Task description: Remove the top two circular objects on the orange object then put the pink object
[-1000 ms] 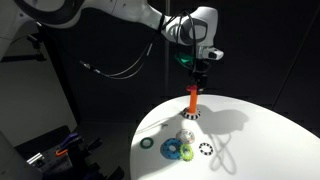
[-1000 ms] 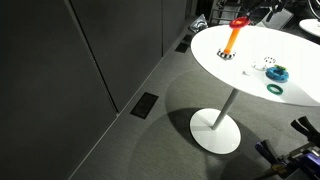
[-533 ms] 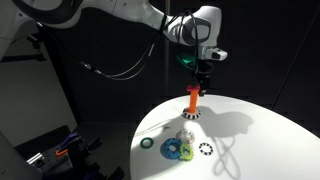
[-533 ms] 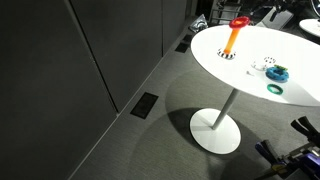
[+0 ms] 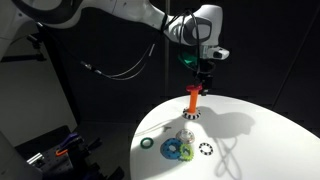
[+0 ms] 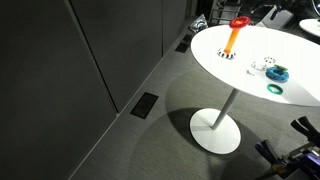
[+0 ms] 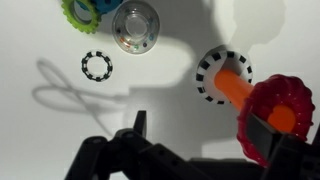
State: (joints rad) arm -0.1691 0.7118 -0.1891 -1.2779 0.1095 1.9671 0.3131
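The orange peg (image 7: 233, 84) stands upright on the white table, with a black-and-white patterned ring (image 7: 207, 78) around its foot. The pink gear-like ring (image 7: 283, 103) sits on the peg's top, orange showing through its hole; it also shows in an exterior view (image 6: 239, 22). My gripper (image 7: 200, 130) hangs over the peg (image 5: 192, 100), jaws wide apart; the right finger (image 7: 262, 135) overlaps the pink ring's edge and the left finger is far from it. A small black-and-white toothed ring (image 7: 96, 66) lies loose on the table.
A clear round piece (image 7: 135, 27) and a green gear on a blue ring lie near the loose ring. A dark green ring (image 5: 147, 143) lies by the table's edge. The round white table (image 6: 300, 55) stands on a single pedestal.
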